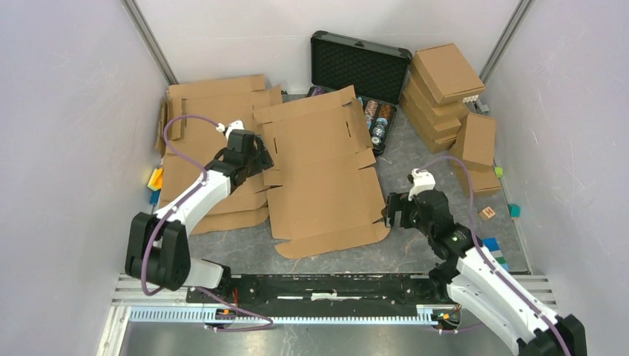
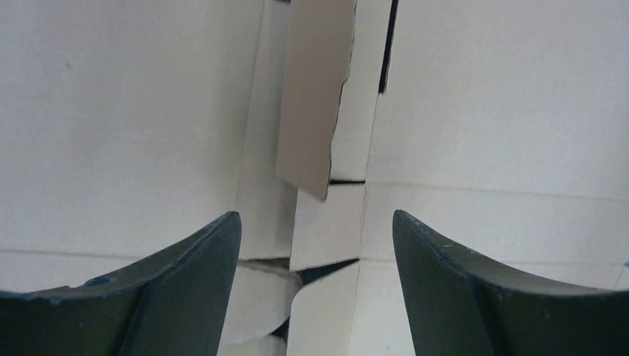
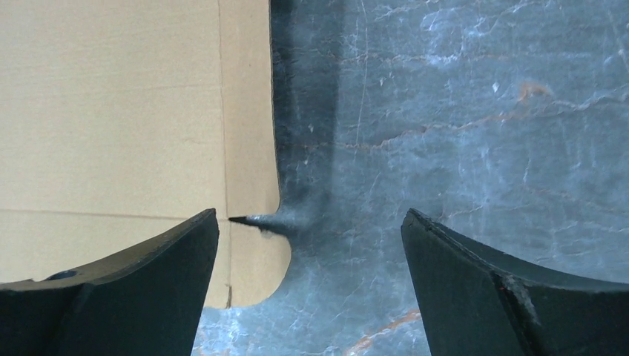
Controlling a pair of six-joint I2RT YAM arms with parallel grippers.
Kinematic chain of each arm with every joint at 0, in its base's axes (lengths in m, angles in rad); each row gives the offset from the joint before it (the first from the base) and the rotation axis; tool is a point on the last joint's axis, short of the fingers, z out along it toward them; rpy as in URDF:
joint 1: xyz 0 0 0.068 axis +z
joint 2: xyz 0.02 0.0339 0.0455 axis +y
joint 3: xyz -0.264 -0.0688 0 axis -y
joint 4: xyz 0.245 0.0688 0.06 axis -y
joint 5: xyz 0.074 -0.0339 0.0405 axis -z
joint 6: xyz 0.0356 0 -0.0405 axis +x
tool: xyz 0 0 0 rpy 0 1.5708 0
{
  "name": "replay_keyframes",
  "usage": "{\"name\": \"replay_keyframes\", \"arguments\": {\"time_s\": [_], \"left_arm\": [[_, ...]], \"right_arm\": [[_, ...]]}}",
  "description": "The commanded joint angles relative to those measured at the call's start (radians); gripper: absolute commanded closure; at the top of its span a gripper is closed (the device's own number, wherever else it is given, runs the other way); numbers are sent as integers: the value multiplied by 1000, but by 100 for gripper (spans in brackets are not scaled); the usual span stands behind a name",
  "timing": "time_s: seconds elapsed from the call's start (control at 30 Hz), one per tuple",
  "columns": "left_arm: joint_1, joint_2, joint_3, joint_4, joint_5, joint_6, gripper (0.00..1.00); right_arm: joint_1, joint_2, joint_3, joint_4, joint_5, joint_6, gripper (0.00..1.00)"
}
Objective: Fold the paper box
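The paper box (image 1: 319, 170) lies flat and unfolded in the middle of the table, a brown die-cut sheet with flaps and crease lines. My left gripper (image 1: 261, 154) hovers over its left edge, open. In the left wrist view the left gripper (image 2: 315, 215) has pale cardboard flaps (image 2: 326, 230) beneath it, and one narrow flap (image 2: 315, 89) tilts up ahead. My right gripper (image 1: 391, 211) stands open at the sheet's right edge. In the right wrist view the right gripper (image 3: 310, 211) is over bare table, with the box's edge (image 3: 252, 148) and a rounded tab by its left finger.
More flat cardboard sheets (image 1: 208, 111) are stacked under and behind the left arm. A black foam-lined case (image 1: 360, 63) with colourful chips stands open at the back. Folded brown boxes (image 1: 445, 81) pile up at the back right. Small coloured blocks (image 1: 489, 213) lie along the right wall.
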State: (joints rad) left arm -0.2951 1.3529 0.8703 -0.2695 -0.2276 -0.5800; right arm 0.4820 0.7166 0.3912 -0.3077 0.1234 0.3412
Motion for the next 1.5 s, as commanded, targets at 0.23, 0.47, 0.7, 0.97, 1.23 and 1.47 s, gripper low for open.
{"name": "replay_keyframes", "arguments": {"time_s": [0.23, 0.47, 0.7, 0.97, 1.23, 1.47], "left_arm": [[53, 231, 216, 18, 17, 73, 28], [92, 295, 242, 12, 80, 72, 73], [92, 217, 191, 6, 97, 53, 98], [91, -1, -29, 102, 223, -164, 98], [85, -226, -202, 143, 223, -262, 98], [64, -317, -293, 137, 249, -267, 98]], "right_arm": [[-1, -238, -161, -36, -101, 197, 2], [0, -301, -266, 3, -187, 303, 2], [0, -311, -300, 7, -142, 370, 3], [0, -272, -308, -45, -99, 526, 3], [0, -285, -286, -119, -79, 610, 3], [0, -277, -241, -93, -60, 608, 19]]}}
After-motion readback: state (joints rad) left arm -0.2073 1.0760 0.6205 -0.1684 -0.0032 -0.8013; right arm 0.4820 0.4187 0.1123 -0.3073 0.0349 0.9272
